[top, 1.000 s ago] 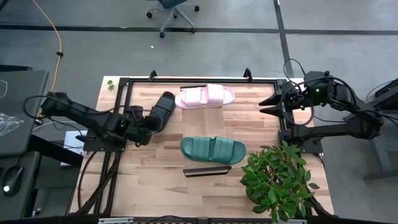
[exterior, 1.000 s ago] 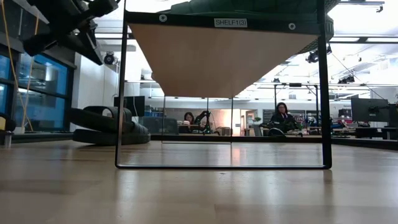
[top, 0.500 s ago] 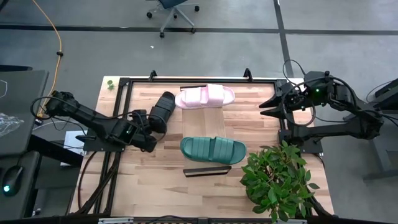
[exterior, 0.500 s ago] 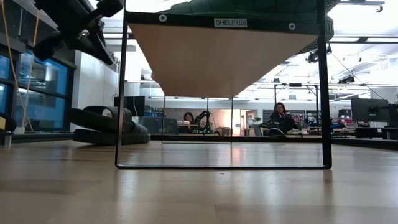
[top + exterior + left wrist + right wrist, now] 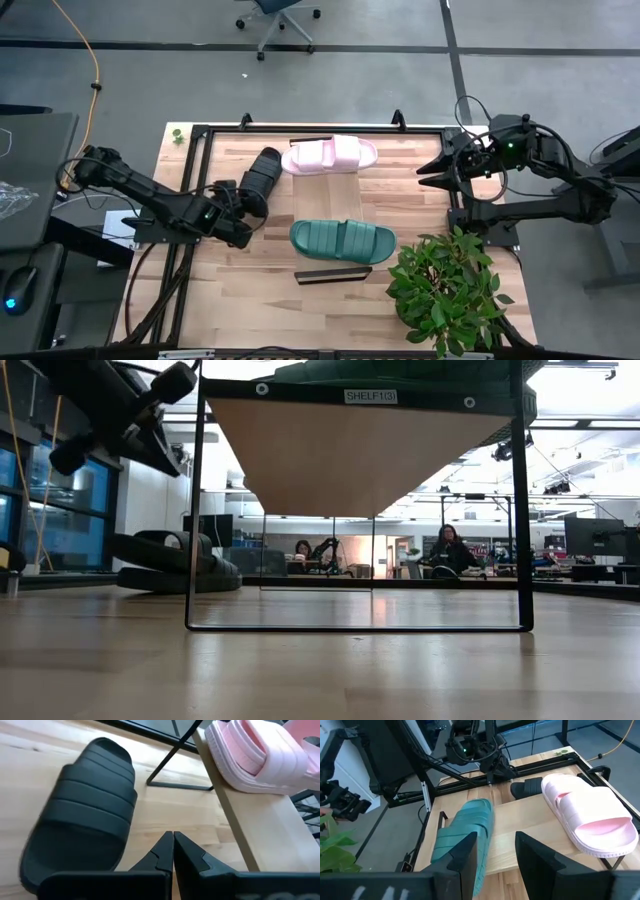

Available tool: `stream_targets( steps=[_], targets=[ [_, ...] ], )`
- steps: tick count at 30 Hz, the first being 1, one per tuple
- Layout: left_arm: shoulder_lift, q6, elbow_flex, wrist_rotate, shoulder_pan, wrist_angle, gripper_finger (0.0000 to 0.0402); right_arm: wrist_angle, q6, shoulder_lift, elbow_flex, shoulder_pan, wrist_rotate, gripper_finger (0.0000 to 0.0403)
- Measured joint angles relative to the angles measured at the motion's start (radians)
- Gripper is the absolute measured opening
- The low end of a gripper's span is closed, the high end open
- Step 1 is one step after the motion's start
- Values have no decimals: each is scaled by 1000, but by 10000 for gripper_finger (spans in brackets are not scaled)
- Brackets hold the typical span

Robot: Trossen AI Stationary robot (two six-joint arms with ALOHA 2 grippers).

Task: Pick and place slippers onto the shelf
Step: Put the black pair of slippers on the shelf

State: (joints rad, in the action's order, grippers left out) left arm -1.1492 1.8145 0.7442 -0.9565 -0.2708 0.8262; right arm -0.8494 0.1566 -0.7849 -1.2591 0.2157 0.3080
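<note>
Still off the shelf [image 5: 335, 222]: black slipper [image 5: 262, 170], flat on the surface [image 5: 240, 290] just left of it. Pink slipper [image 5: 330, 155] and teal slipper [image 5: 343, 240] already lying on the board. Left end effector [image 5: 247, 207], fingers together and empty, just near of the black slipper. Best opened first, then brought over the ribbed strap and closed across it. Right end effector [image 5: 432, 171] waiting at far right, fingers apart. Worth avoiding: shelf's dark frame [image 5: 205, 170], plant [image 5: 447, 290] at near right.
</note>
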Motion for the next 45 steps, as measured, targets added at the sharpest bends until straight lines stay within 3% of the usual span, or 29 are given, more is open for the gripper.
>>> stream_targets(
  steps=[17,29,37,41,45],
  targets=[
    [0,8,-112,93,4,-105,1,0,29,0,0,0,-11,123],
    [10,8,-136,133,119,-105,0,0,61,0,0,0,-12,123],
    [16,3,-137,163,120,-121,1,0,71,0,0,0,-12,123],
    [48,-1,-137,163,120,-101,19,0,70,0,0,0,-13,123],
    [98,-3,-137,164,120,-63,65,0,53,0,0,0,-15,123]
  ],
)
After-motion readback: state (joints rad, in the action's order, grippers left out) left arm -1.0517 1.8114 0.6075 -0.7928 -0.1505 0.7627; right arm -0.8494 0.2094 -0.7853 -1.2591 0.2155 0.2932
